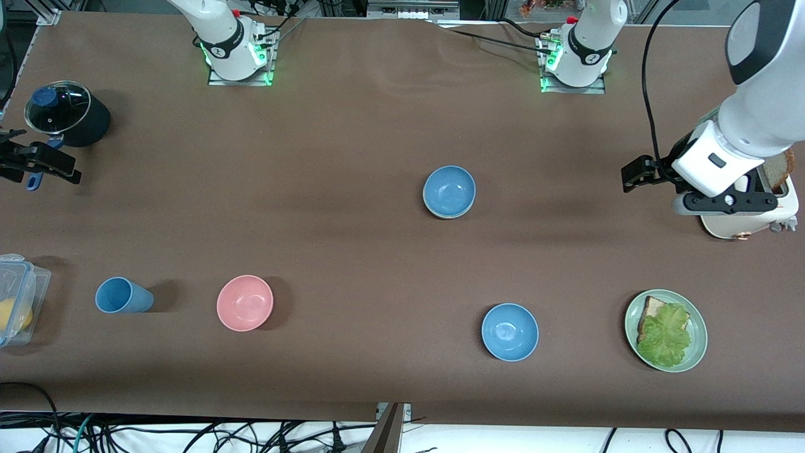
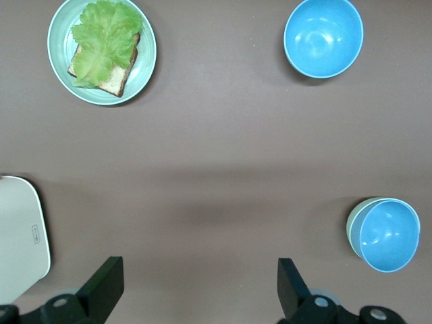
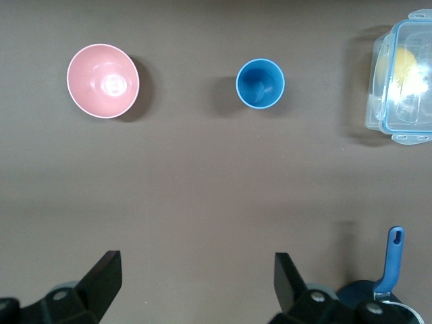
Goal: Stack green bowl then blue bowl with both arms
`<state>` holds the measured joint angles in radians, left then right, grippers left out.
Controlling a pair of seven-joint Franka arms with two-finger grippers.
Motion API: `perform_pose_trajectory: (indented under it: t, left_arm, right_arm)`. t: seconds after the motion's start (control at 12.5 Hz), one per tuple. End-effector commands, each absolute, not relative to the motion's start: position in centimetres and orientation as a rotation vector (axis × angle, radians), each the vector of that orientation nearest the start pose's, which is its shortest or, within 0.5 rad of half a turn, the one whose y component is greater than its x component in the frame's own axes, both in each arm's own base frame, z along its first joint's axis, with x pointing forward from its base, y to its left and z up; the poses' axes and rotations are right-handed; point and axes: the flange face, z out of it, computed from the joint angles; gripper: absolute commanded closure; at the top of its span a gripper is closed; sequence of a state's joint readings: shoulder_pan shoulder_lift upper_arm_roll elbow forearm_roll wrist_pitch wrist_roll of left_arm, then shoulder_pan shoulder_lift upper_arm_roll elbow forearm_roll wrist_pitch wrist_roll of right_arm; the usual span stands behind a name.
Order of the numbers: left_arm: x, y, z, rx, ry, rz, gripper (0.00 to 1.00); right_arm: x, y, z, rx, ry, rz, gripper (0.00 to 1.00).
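A blue bowl (image 1: 449, 190) sits nested in the pale green bowl (image 1: 428, 204) near the table's middle; only the green rim shows under it. The left wrist view shows the same pair, blue bowl (image 2: 389, 235) inside green bowl (image 2: 352, 228). A second blue bowl (image 1: 509, 331) stands alone nearer the front camera, also seen from the left wrist as a blue bowl (image 2: 323, 37). My left gripper (image 1: 723, 204) hangs open over the left arm's end of the table, beside a white toaster. At the right arm's end my right gripper (image 1: 41, 165) is open too. Both grippers (image 2: 201, 283) (image 3: 196, 280) hold nothing.
A pink bowl (image 1: 244, 302) and a blue cup (image 1: 122, 296) lie toward the right arm's end. Also there are a clear lidded box (image 1: 16, 299) and a black pot with a glass lid (image 1: 66, 114). A green plate with bread and lettuce (image 1: 697, 352) and the white toaster (image 1: 751, 220) are at the left arm's end.
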<state>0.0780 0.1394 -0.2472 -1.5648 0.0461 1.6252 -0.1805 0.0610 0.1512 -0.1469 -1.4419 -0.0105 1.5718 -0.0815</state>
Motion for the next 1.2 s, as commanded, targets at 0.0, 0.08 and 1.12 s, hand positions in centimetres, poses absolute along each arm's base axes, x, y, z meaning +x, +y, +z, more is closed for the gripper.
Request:
perform_pose_trajectory:
  t: [0.0, 0.08, 1.12]
  left_arm:
    - [58.0, -8.3, 57.7, -3.082, 0.003, 0.031, 0.0]
    - [57.2, -8.5, 58.0, -3.085, 0.01, -0.023, 0.0]
    - [56.2, -5.3, 63.6, -3.179, -0.121, -0.105, 0.0]
  right_arm:
    - [59.7, -5.0, 60.1, -3.184, -0.012, 0.036, 0.0]
    - [59.7, -4.7, 60.1, -3.184, -0.019, 0.036, 0.0]
    - [59.7, -4.5, 60.0, -3.179, -0.024, 0.037, 0.0]
